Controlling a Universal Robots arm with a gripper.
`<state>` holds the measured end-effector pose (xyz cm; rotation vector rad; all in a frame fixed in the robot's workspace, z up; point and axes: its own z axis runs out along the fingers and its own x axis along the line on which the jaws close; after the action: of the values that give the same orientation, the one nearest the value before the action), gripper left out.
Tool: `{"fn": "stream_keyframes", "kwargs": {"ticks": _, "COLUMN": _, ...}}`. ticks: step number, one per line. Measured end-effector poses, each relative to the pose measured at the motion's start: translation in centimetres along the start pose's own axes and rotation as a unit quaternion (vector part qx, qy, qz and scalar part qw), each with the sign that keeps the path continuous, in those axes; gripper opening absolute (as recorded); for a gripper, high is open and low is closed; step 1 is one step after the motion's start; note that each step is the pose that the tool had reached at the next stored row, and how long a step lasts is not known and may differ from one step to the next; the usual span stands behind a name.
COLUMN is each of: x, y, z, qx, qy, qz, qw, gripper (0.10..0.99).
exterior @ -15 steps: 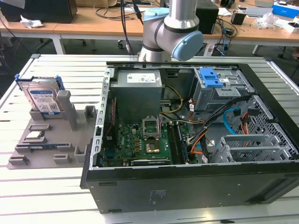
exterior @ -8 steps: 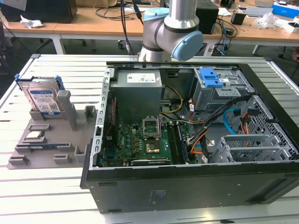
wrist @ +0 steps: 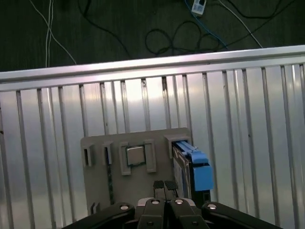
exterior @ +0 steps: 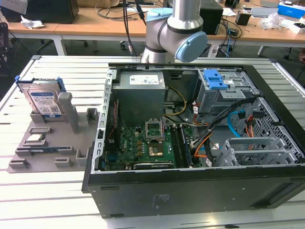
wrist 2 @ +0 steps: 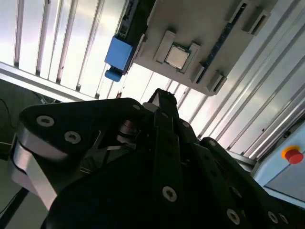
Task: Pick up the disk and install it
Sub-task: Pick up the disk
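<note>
The disk (exterior: 44,101), a silver hard drive with a white-and-blue label in a blue carrier bracket, stands on edge in a slot of the grey fixture tray (exterior: 52,143) at the exterior view's left. Both wrist views look down on it from well above: the disk (wrist: 196,168) beside a square chip, and the disk's blue bracket (wrist 2: 118,51) at the tray's end. My gripper (wrist: 164,185) hangs high over the tray, fingertips together and shut on nothing. In the second wrist view the gripper (wrist 2: 162,98) shows as a black body tapering to its closed tip.
An open computer case (exterior: 190,191) lies on the slatted metal table right of the tray, with a motherboard, cables, a blue-latched bay (exterior: 214,78) and a metal drive cage (exterior: 257,150). The arm's elbow (exterior: 176,28) stands behind the case. A red button (wrist 2: 293,155) sits past the table.
</note>
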<state>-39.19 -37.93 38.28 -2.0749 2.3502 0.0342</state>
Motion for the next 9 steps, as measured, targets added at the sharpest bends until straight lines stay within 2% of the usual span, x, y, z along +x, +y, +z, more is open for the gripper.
{"fn": "stream_keyframes", "kwargs": {"ticks": 4, "x": 0.00, "y": 0.00, "z": 0.02, "qx": 0.0007, "qy": -0.0004, "qz": 0.038, "qw": 0.9993, "gripper": 0.106}}
{"fn": "stream_keyframes", "kwargs": {"ticks": 9, "x": 0.00, "y": 0.00, "z": 0.04, "qx": 0.0015, "qy": -0.0008, "qz": 0.077, "qw": 0.9970, "gripper": 0.106}}
